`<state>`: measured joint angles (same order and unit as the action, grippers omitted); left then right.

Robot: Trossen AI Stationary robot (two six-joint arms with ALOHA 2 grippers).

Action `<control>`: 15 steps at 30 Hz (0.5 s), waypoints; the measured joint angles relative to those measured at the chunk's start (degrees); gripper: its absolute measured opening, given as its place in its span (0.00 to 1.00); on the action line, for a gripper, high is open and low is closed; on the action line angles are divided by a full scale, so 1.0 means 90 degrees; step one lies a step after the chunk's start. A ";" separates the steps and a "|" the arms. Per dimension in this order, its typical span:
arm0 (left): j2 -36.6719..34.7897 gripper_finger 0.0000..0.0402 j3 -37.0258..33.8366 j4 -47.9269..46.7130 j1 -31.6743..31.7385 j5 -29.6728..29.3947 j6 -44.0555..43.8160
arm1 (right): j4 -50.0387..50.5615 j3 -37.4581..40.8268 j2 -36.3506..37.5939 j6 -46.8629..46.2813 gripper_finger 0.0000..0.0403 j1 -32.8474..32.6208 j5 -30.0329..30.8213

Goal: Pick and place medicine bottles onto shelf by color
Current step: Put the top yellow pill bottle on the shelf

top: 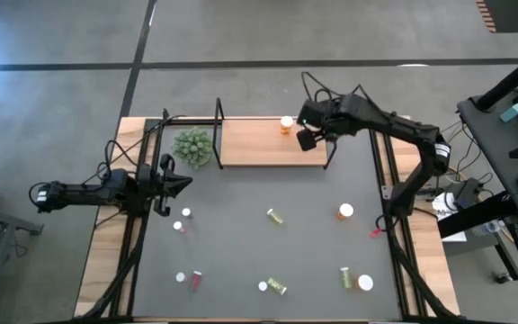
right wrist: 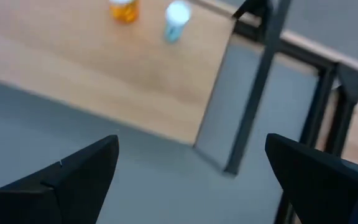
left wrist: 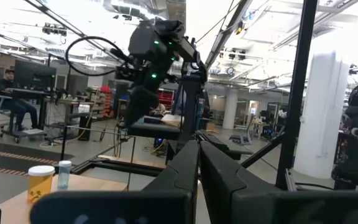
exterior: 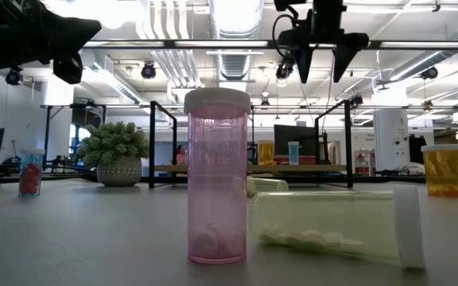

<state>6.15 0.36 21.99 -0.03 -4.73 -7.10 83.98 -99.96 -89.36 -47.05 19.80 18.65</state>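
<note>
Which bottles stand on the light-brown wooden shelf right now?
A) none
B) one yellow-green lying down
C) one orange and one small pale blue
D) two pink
C: the right wrist view shows an orange white-capped bottle beside a small pale blue bottle on the light-brown wooden shelf; the open right pincer hangs over the shelf's end.
</note>
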 joint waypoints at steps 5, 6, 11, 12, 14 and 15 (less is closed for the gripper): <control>-0.0002 0.00 0.0000 0.0001 0.0000 0.0000 -0.0001 | -0.0011 0.0261 0.0000 -0.0377 0.98 -0.0584 -0.0313; 0.0000 0.00 0.0001 0.0001 0.0001 0.0000 0.0001 | -0.0010 0.0351 0.0000 -0.0550 0.98 -0.0735 -0.0419; -0.0001 0.00 0.0000 0.0000 0.0001 0.0000 0.0001 | -0.0242 0.0967 -0.0002 -0.1674 0.98 -0.1629 -0.0976; -0.0001 0.00 0.0000 -0.0001 0.0001 0.0000 0.0000 | -0.0365 0.1093 -0.0004 -0.1903 0.98 -0.1817 -0.1093; 0.0000 0.00 0.0000 0.0001 0.0000 0.0000 0.0000 | -0.0708 0.1344 -0.0010 -0.2248 0.98 -0.2207 -0.1240; -0.0002 0.00 0.0000 0.0000 0.0000 0.0000 -0.0001 | -0.0903 0.1472 -0.0010 -0.2375 0.98 -0.2387 -0.1252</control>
<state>6.13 0.36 22.00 -0.03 -4.73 -7.11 75.85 -86.71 -89.45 -68.43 -1.68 7.38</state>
